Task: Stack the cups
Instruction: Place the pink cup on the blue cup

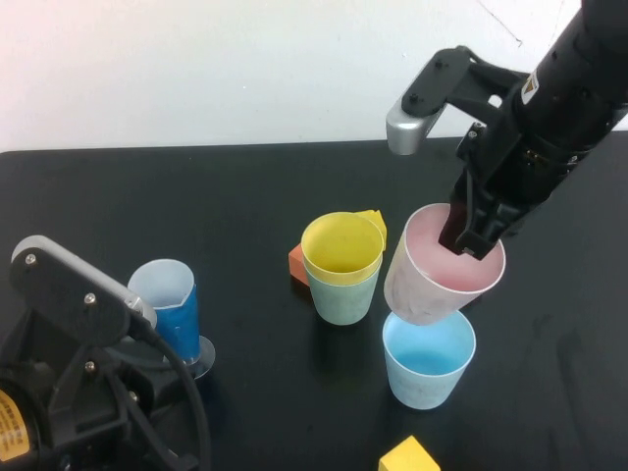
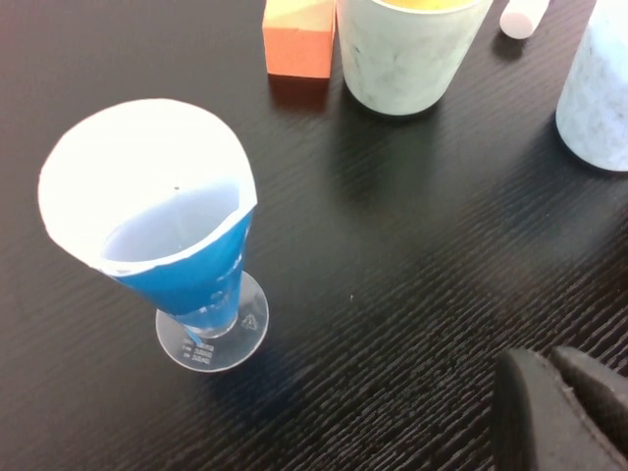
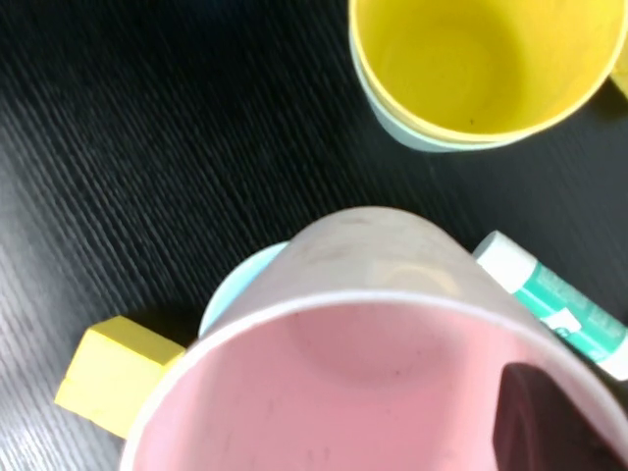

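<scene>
My right gripper (image 1: 478,235) is shut on the rim of the pink cup (image 1: 439,267), one finger inside it, and holds it tilted just above the light blue cup (image 1: 427,358). In the right wrist view the pink cup (image 3: 334,373) fills the foreground with the blue cup's rim (image 3: 235,289) showing behind it. The yellow cup (image 1: 341,247) sits nested in the green cup (image 1: 343,294) at the table's middle; they also show in the right wrist view (image 3: 471,69). My left gripper (image 2: 574,417) is parked at the near left, its fingers together and empty.
A blue-and-white paper cone on a clear base (image 1: 169,306) stands at the near left. An orange block (image 1: 297,262) lies left of the nested cups, a yellow block (image 1: 408,455) at the front edge. A green-and-white tube (image 3: 554,299) lies by the pink cup.
</scene>
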`<state>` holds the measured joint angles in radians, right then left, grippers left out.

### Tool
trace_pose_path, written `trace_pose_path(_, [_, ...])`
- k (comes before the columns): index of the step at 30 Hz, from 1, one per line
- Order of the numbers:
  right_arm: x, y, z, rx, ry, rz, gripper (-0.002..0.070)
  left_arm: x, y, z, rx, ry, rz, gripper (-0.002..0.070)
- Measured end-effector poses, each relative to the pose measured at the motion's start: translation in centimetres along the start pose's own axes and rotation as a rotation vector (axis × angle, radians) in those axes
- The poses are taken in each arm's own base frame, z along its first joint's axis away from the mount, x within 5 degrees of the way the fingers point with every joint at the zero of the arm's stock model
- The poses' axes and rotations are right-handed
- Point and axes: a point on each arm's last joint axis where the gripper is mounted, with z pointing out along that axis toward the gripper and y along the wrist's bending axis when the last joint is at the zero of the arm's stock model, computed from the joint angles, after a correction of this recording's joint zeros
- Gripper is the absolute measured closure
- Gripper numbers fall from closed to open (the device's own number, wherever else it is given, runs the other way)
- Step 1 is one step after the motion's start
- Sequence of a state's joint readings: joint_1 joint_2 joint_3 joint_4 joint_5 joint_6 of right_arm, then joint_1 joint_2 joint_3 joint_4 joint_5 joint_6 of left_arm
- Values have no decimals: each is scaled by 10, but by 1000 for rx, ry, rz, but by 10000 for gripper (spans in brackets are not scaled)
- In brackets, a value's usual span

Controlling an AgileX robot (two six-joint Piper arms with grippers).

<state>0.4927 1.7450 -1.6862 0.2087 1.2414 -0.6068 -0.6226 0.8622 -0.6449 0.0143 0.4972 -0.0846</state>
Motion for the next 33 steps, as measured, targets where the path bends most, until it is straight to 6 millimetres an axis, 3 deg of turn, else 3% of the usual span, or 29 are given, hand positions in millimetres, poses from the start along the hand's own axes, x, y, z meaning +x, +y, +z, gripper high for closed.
trace_pose_path(8, [-1, 1, 2, -2, 5, 32, 659, 0, 0, 0, -1, 1, 16, 677])
trace_pose_path(16, [-6, 24, 11, -8, 44, 0, 659, 1, 1, 0, -6, 4, 30, 677])
trace_pose_path(27, [-1, 18, 12, 75, 93, 35, 660, 1, 1, 0, -13, 4, 41, 677])
trace_pose_path(33, [7, 19, 23, 55, 134, 45, 654, 1, 1, 0, -14, 4, 42, 677])
